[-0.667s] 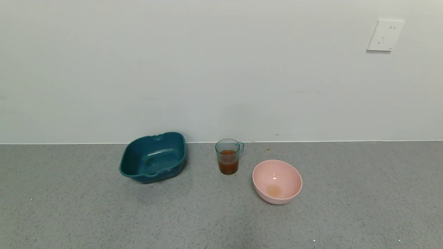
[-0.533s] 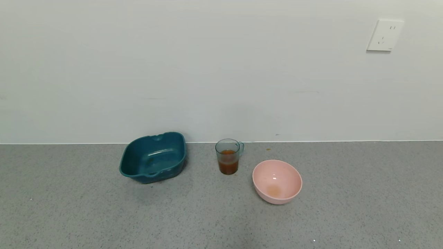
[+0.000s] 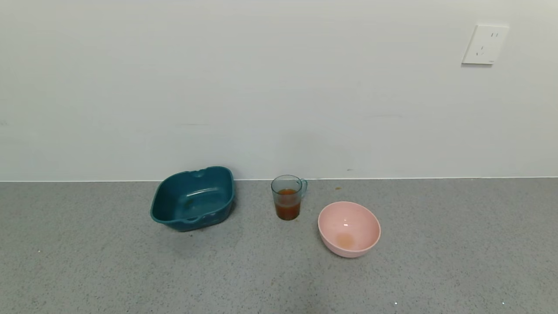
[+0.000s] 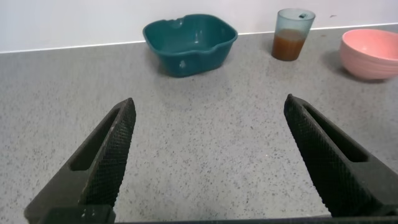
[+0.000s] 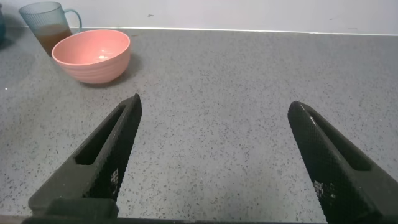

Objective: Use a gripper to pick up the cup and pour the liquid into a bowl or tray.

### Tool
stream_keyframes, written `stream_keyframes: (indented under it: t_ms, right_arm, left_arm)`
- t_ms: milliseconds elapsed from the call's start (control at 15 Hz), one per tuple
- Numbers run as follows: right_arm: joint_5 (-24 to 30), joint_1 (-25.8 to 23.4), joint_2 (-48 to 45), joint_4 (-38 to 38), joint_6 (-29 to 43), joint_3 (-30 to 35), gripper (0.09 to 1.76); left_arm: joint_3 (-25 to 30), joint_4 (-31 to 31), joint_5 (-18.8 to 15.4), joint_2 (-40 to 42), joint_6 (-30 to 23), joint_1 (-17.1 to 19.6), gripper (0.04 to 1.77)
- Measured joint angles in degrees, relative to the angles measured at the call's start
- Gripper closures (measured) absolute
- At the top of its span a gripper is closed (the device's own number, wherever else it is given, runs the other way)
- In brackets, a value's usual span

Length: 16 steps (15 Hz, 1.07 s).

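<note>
cup (image 3: 287, 197) upright on desk (image 3: 279, 279), liquid (image 3: 287, 209) unpoured; bowl (image 3: 348, 228) just beside, probably for a short tip. left hand (image 4: 208, 158) and right hand (image 5: 214, 155) released, well back.

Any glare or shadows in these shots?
Head view: a small white highlight inside the bowl, a soft shadow under the tub. Left wrist view: glints on the tub's inner wall. Right wrist view: a faint highlight in the bowl, no harsh shadows.

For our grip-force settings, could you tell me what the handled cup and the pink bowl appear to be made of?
The tall translucent teal cup with a side handle looks like thin plastic: the orange-red liquid shows through its wall. The round pale pink bowl seems smooth, glossy plastic, judging by its bright highlights, though glazed ceramic cannot be excluded.
</note>
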State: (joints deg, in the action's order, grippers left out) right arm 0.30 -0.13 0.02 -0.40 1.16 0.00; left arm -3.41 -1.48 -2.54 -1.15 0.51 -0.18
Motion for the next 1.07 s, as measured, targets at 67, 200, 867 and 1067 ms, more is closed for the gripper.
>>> stream_keyframes:
  t_ms: [67,200,867,1067]
  right_arm:
    - [-0.01,0.0,0.0,0.0,-0.01,0.0,0.14]
    - [0.0,-0.02,0.0,0.0,0.0,0.0,0.14]
    - [0.0,-0.02,0.0,0.0,0.0,0.0,0.14]
    - [-0.01,0.0,0.0,0.0,0.0,0.0,0.14]
  left_arm:
    - [-1.71,-0.76,-0.3,-0.74,-0.02,0.0,0.09]
    - [-5.84,-1.55,-0.6,-3.47,-0.07,0.0,0.09]
    - [-30.01,-1.08,-3.99,-37.35,2.24,-2.82,0.09]
    - [-35.04,-0.95,-6.5,-47.28,2.88,-7.8,0.09]
